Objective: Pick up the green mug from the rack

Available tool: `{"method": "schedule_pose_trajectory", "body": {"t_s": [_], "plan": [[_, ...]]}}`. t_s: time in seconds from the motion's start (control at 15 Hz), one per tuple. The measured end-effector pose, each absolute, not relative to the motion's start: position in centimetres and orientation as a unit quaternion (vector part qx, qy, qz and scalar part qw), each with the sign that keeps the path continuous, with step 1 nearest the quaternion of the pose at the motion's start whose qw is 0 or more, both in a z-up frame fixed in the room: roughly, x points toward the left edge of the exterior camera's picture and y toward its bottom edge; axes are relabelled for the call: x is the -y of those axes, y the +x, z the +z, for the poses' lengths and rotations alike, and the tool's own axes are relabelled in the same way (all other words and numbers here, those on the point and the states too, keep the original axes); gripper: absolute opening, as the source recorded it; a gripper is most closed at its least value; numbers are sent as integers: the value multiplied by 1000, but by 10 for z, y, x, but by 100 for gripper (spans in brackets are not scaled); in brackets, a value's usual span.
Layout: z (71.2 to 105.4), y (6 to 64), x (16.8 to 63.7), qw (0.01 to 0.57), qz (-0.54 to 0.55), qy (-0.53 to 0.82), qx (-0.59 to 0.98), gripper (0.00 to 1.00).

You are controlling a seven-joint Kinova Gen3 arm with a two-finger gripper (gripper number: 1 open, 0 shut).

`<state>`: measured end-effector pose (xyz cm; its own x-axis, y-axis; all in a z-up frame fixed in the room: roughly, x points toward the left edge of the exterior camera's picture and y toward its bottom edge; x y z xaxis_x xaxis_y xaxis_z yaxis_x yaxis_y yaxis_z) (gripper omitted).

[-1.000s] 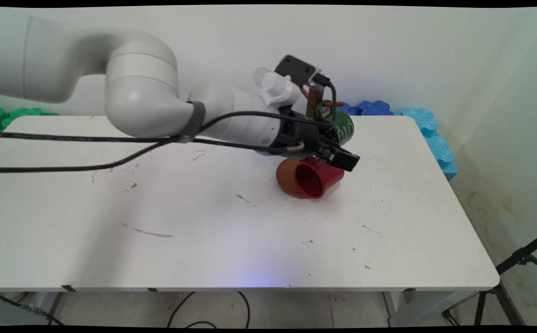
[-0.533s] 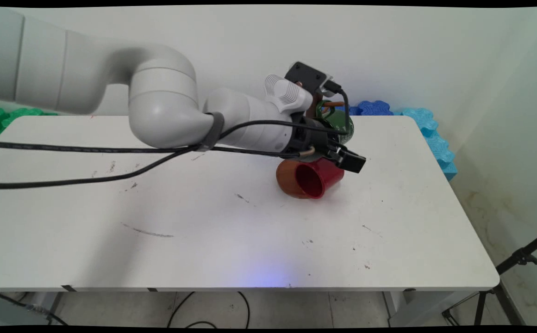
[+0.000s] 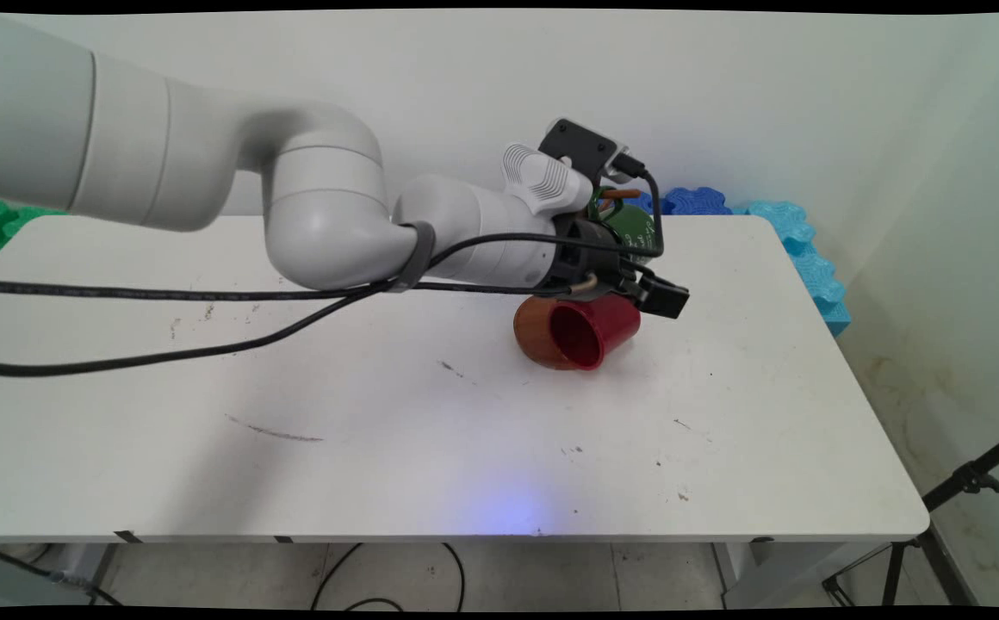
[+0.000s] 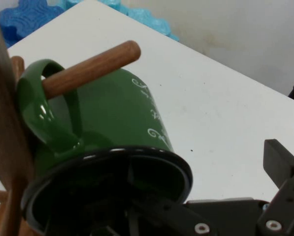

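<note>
Main view: fixed camera above the near side, looking down across the whole tabletop (image 3: 723,413) toward the back wall. Hand view: rides the gripper (image 4: 279,196), very close on a green mug (image 4: 112,123) filling the frame. Both share that green mug (image 3: 635,226), upper centre in main, plus the tabletop's (image 4: 220,103) far right corner.
</note>
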<state>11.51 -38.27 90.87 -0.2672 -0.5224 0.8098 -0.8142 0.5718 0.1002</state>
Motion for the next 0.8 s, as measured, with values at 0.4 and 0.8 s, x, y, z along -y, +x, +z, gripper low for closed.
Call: {"method": "schedule_pose_trajectory", "body": {"t_s": [0.4,0.8], "plan": [[901,114,385,436,175,429,772,100],[896,115,385,442,179,424,770,0]]}}
